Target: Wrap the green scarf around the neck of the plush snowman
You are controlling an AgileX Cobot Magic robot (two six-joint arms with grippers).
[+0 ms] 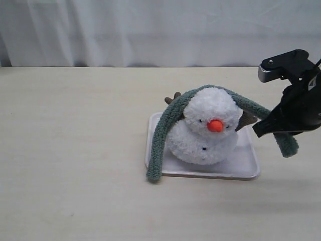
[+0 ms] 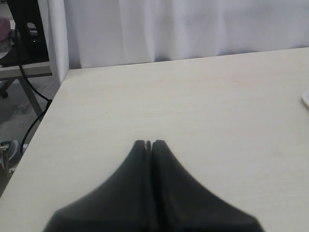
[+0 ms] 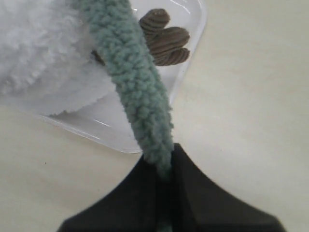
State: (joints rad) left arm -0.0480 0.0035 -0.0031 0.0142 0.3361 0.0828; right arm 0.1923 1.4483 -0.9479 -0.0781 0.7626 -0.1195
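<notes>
Two grippers | right gripper (image 3: 164, 163) clamped on green scarf (image 1: 161, 131) end, right of plush snowman (image 1: 199, 143) | scarf draped over its head, other end touching table (image 1: 75, 150) beside tray (image 1: 249, 166) | left gripper (image 2: 148, 144) closed over table.

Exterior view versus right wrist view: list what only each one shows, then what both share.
Only the exterior view shows the plush snowman with its orange nose, the green scarf arching over its head, and the scarf's far end touching the table. Only the right wrist view shows, close up, the right gripper with its jaws shut on the scarf. Both show the scarf, the snowman's white fur, a brown twig arm and the white tray.
</notes>
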